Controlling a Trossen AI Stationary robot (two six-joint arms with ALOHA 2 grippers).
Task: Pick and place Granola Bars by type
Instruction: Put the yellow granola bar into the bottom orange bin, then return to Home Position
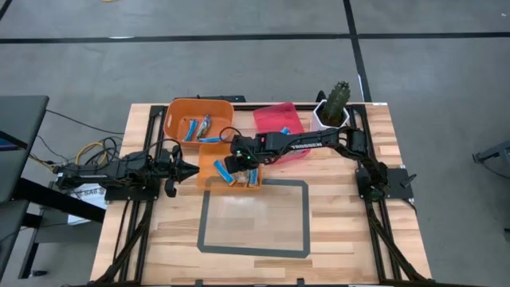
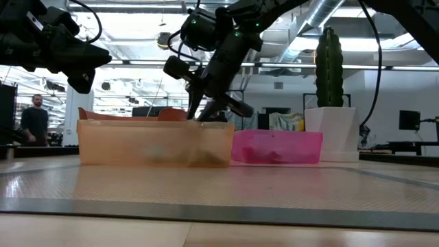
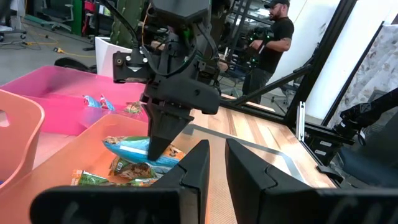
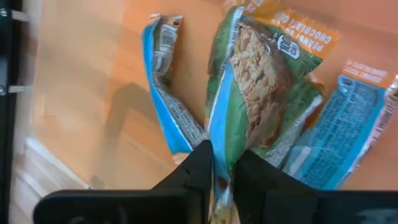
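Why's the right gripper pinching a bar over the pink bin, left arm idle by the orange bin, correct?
Not the pink bin. The high view shows the right gripper over the small orange bin; its fingers pinch a granola bar there. The left gripper does wait beside that bin.

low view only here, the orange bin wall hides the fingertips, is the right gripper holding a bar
observer: yes, the right gripper is pinched on a green-edged bar inside the near orange bin.
operator: anything else in that bin
observer: blue bars lie next to the held one.
operator: and the left arm
observer: the left gripper waits just outside that bin's left side, holding nothing.
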